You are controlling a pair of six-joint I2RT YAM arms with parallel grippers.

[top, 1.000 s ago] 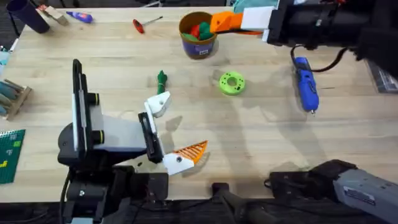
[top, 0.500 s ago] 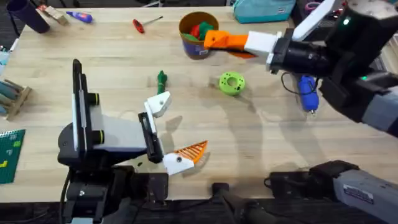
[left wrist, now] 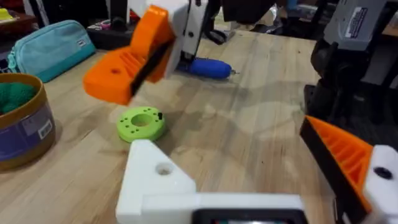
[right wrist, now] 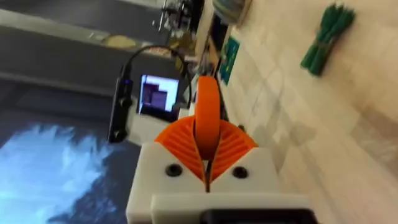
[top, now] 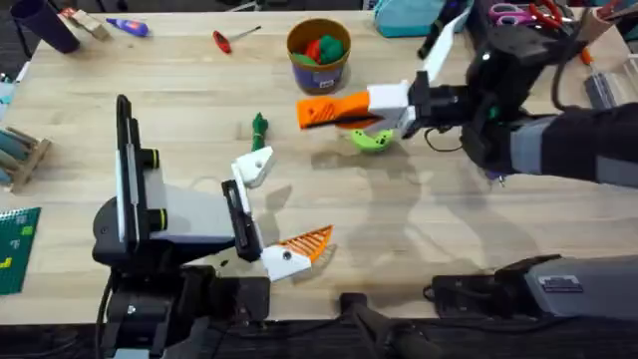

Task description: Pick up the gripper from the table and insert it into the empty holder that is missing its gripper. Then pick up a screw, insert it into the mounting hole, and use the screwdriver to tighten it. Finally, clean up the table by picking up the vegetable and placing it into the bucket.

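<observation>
Currently the right gripper (top: 324,110) hangs above the table (top: 429,229), reaching across from the right, over the green disc (left wrist: 142,124) and between the bucket (top: 319,76) and the left arm. Its ribbed pads (right wrist: 177,142) are pressed together on a smooth orange piece that stands up between them; this is judged to be the gripper wedge (right wrist: 206,115), pinched edge-on so that its base can be offered to the mount. The left gripper (top: 277,207) is held above the table near the front edge with its two sides spread wide apart: one side carries its own orange wedge, while the other is the bare white holder (top: 255,167), tilted upward with the mounting hole (left wrist: 163,169) exposed. From where I stand, that spread posture appears deliberate, since it leaves the holder free to receive the part. The carried wedge is well apart from the holder, so insertion is not yet done. The next move calls for careful alignment, as a skewed approach could make the part jam or slip from the pads. The vegetable (top: 259,128) lies on the table just beyond the holder, outside the bucket, which contains red and green toy pieces. A blue tool (left wrist: 208,67) lies on the table beyond the right gripper
</observation>
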